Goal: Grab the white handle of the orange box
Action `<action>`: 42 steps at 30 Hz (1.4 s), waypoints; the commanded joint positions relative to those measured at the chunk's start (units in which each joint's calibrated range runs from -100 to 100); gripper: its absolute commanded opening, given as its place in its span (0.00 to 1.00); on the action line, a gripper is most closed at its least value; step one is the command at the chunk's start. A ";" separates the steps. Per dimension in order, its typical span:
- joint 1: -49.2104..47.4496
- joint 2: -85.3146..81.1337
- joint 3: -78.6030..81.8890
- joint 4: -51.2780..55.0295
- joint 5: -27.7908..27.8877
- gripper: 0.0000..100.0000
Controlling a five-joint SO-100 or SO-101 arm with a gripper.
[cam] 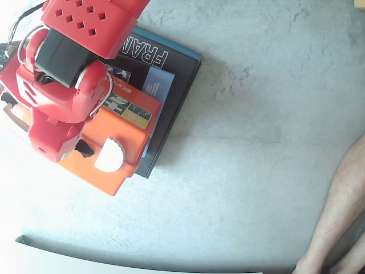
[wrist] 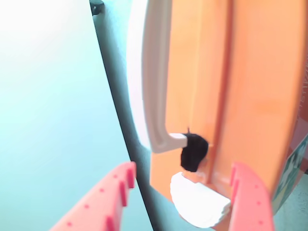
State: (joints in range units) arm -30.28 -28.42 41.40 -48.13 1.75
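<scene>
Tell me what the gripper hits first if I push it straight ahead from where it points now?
Probably the orange box: the open gripper straddles its lower end, with the white knob between the fingers and nearest. The white handle sits toward the left finger. Depth is unclear.

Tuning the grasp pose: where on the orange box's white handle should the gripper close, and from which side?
Probably the straight middle of the white handle, above its black hinge. It is a thin bar along the orange box edge, so straddle it from above, one finger each side. Gripper is open.
</scene>
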 commanded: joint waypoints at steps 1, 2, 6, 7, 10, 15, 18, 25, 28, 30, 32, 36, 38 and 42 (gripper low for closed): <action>-2.77 3.16 0.02 0.08 -0.16 0.23; -3.39 3.32 -0.07 -0.01 -0.16 0.23; -6.10 5.85 -1.22 -0.01 0.05 0.23; -6.64 6.61 -1.84 -0.01 0.05 0.23; -7.42 8.39 -4.14 0.25 -0.21 0.23; -6.64 11.08 -9.28 0.67 -0.68 0.23; -4.86 12.77 -12.21 0.67 -2.25 0.23; -3.08 14.96 -13.71 0.67 -2.61 0.23; -2.07 15.13 -13.71 0.67 -3.40 0.23; -1.37 15.64 -13.71 0.76 -3.55 0.23; -1.14 17.07 -14.60 0.76 -3.60 0.23; -0.37 20.28 -18.05 0.67 -4.49 0.23; -0.29 21.80 -20.18 0.67 -4.49 0.23; 0.87 24.16 -24.52 0.92 -5.54 0.23</action>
State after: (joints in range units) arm -30.68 -8.53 18.36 -48.13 -2.95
